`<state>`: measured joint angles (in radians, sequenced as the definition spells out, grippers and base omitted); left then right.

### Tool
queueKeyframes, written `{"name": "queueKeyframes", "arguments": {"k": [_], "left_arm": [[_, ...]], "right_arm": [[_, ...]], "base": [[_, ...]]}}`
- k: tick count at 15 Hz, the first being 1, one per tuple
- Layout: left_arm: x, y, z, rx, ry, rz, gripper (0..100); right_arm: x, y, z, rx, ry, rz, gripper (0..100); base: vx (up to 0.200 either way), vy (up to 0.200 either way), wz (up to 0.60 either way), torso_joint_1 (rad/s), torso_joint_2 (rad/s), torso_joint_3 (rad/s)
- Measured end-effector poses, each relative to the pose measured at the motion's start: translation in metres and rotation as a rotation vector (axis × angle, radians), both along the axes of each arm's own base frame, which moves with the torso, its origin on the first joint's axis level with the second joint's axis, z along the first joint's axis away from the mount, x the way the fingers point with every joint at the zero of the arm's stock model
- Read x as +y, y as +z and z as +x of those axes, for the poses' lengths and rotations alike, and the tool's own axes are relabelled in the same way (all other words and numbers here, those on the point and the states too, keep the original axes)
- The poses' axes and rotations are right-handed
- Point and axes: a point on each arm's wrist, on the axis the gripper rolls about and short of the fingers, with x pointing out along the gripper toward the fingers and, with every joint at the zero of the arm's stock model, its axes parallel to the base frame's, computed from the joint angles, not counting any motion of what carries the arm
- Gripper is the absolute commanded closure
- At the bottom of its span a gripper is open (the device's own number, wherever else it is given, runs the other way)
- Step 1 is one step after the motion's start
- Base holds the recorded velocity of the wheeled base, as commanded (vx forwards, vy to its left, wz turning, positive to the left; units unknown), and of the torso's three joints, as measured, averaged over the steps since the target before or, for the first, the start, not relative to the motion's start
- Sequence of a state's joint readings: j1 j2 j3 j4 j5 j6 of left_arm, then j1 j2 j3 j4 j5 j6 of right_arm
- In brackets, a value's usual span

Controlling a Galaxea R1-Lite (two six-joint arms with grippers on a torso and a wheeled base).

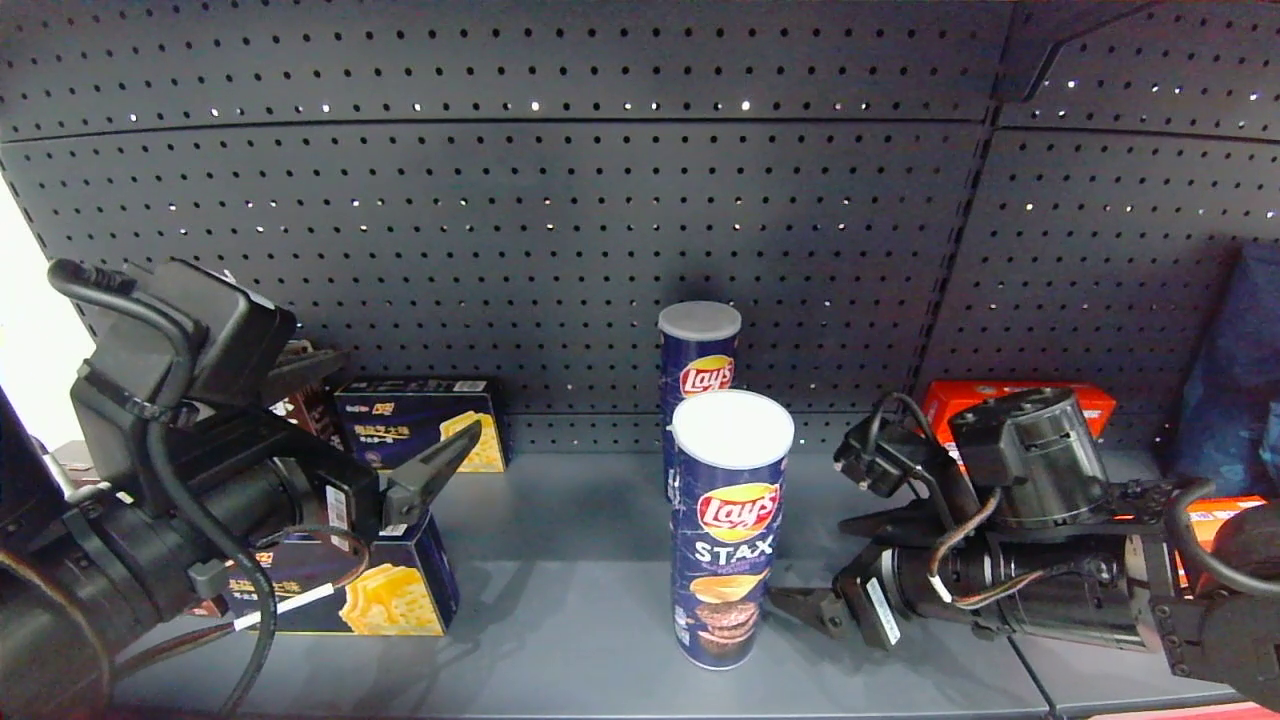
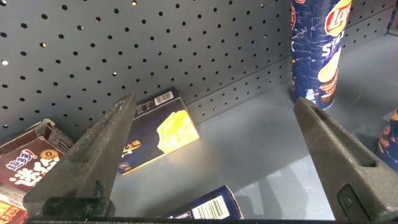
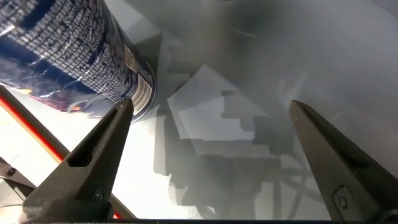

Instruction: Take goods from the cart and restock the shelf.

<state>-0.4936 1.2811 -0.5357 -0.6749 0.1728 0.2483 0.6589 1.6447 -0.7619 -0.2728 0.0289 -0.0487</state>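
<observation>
Head view: my right claw (image 1: 815,565) spreads wide, empty, just beside the front chip can (image 1: 730,530), upright on the shelf (image 1: 560,610) before its twin (image 1: 698,370), lined up, I judge, for neat facing. My left claw (image 1: 385,425) gapes too.

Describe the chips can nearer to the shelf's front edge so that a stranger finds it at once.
Find the dark grey shelf with the pegboard back wall. In its middle, two blue chips cans stand one behind the other. The front chips can shows its whole label and a white lid, and it partly hides the rear chips can.
</observation>
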Motion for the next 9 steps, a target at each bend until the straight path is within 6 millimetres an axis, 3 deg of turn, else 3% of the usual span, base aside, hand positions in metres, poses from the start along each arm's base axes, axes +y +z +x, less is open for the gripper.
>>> {"name": "queueKeyframes", "arguments": {"k": [9], "left_arm": [[-0.0006, -0.0002, 0.0008, 0.002, -0.002, 0.001, 0]], "right_arm": [[-0.0015, 0.0004, 0.0005, -0.001, -0.006, 0.001, 0]], "base": [[0.000, 0.000, 0.00, 0.000, 0.00, 0.000]]}}
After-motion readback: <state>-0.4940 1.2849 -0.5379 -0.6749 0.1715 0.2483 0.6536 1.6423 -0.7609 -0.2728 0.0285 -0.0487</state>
